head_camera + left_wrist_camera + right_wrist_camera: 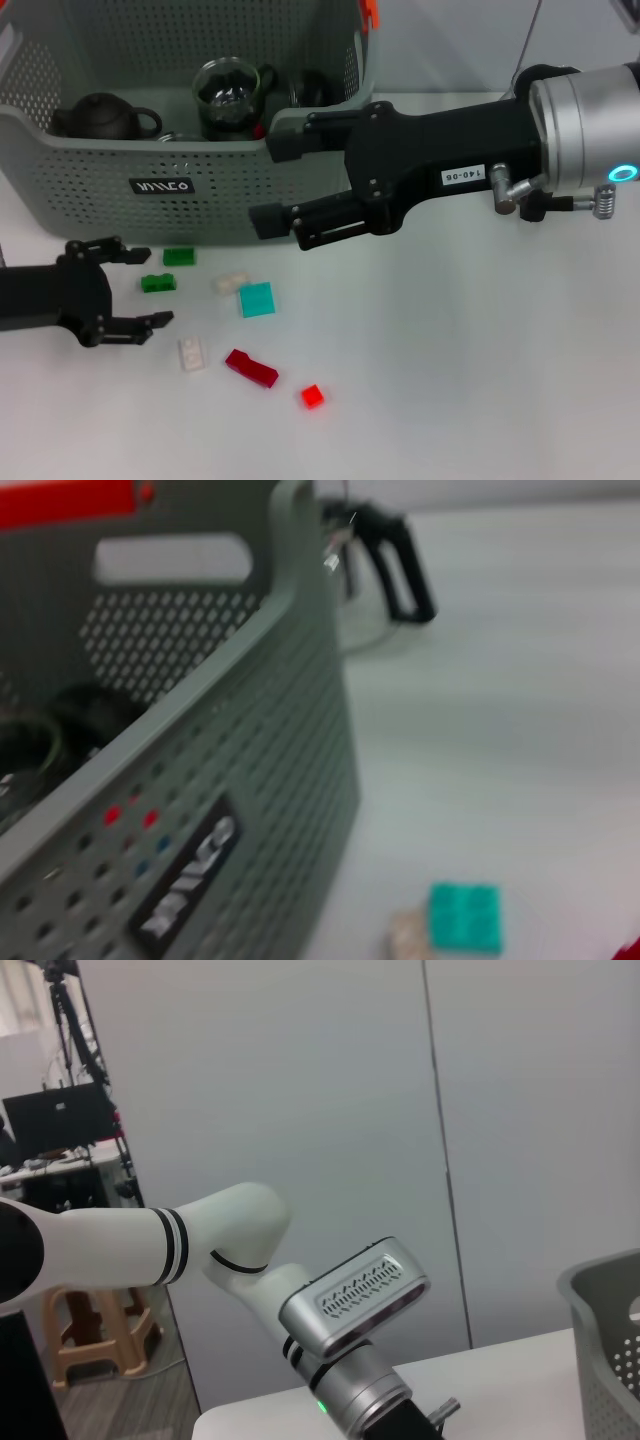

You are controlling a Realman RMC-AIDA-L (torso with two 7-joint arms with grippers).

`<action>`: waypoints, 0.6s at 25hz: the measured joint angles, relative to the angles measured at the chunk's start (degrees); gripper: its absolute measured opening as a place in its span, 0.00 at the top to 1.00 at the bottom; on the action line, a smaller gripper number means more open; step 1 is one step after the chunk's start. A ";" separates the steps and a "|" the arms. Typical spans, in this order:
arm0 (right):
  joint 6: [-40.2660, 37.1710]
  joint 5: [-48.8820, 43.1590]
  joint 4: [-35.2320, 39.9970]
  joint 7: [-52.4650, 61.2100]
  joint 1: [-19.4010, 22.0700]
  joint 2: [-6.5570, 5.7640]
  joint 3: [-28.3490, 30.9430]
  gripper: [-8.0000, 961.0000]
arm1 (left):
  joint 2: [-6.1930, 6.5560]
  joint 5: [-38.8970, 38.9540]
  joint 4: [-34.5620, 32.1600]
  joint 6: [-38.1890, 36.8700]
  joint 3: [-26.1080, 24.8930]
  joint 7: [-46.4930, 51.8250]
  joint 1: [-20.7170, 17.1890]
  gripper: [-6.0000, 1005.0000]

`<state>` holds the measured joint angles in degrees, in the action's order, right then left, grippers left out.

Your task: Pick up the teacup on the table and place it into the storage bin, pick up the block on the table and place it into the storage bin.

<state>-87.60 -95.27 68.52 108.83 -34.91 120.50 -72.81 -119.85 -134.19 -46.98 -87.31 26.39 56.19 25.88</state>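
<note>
Both end effectors, left (135, 283) and right (262, 178), gape empty beside the perforated plastic storage bin (90, 170).

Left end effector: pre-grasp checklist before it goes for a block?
1. Left end effector open, nothing held: ok.
2. Target within its span: the green block sits between the fingers: ok.
3. Neighbours apart: the second green block and the white block lie close to the fingers: not ok.
4. Storage bin beside it, top open: ok.
5. Right end effector out of the drop path: it hangs at the bin's front rim: not ok.
6. Teacup already binned: ok.
</note>
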 joint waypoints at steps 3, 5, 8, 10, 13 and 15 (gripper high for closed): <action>0.31 0.40 -0.72 -0.21 0.44 0.00 -0.03 0.12 | 0.47 -2.05 0.87 4.01 0.04 0.60 1.40 0.16; 0.43 0.52 -1.24 -0.42 0.39 -0.01 -0.04 0.10 | 0.69 -2.93 1.96 6.34 0.08 0.62 2.14 0.16; 0.55 0.57 -1.41 -0.48 0.36 0.00 0.02 0.07 | 1.00 -3.67 4.00 8.59 0.15 0.62 3.12 0.16; 0.61 0.61 -1.42 -0.52 0.36 -0.01 0.27 0.06 | 1.09 -3.71 4.95 10.05 0.15 0.58 3.56 0.16; 0.61 0.63 -1.44 -0.56 0.28 -0.03 0.46 0.07 | 1.08 -3.73 6.03 11.48 0.29 0.60 4.03 0.18; 0.61 0.65 -1.46 -0.57 0.23 -0.06 0.47 0.07 | 1.00 -3.74 6.54 12.17 0.39 0.64 4.23 0.20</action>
<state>-87.00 -94.63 67.05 108.26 -34.68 120.44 -72.34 -118.85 -137.93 -40.43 -75.14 26.78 56.83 30.11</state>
